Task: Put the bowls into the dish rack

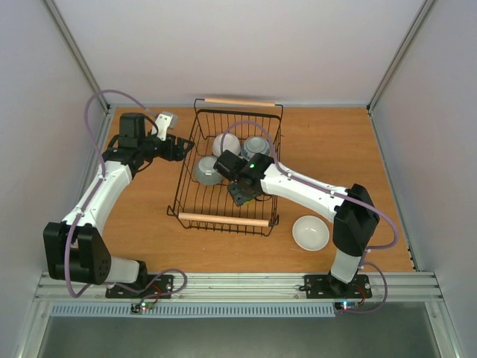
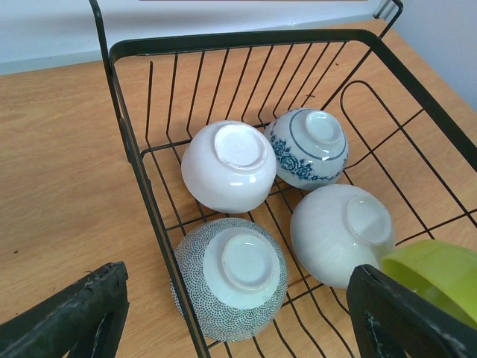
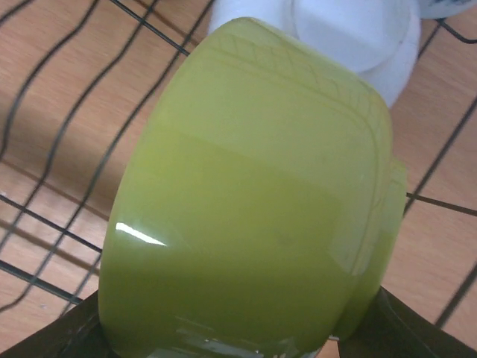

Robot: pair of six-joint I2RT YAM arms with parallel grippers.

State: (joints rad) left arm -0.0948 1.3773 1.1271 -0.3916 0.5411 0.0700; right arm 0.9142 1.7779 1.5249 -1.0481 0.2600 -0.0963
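The dish rack [image 1: 223, 219] stands mid-table. Several bowls lie upside down in it: a white bowl [image 2: 227, 165], a white bowl with blue pattern [image 2: 307, 145], a grey dotted bowl [image 2: 232, 276] and a pale whitish bowl [image 2: 341, 233]. My right gripper [image 1: 240, 191] is inside the rack, shut on the yellow-green bowl [image 3: 253, 201], which it holds tilted just above the wire floor. That bowl also shows in the left wrist view [image 2: 436, 276]. My left gripper [image 1: 179, 147] is open and empty at the rack's left wall. Another white bowl [image 1: 310, 232] sits upright on the table. No orange bowl is in view.
The enclosure walls bound the workspace. The right arm's forearm [image 1: 305, 190] crosses the rack's right wall. The rack's black wire side [image 2: 149, 201] runs below my left fingers.
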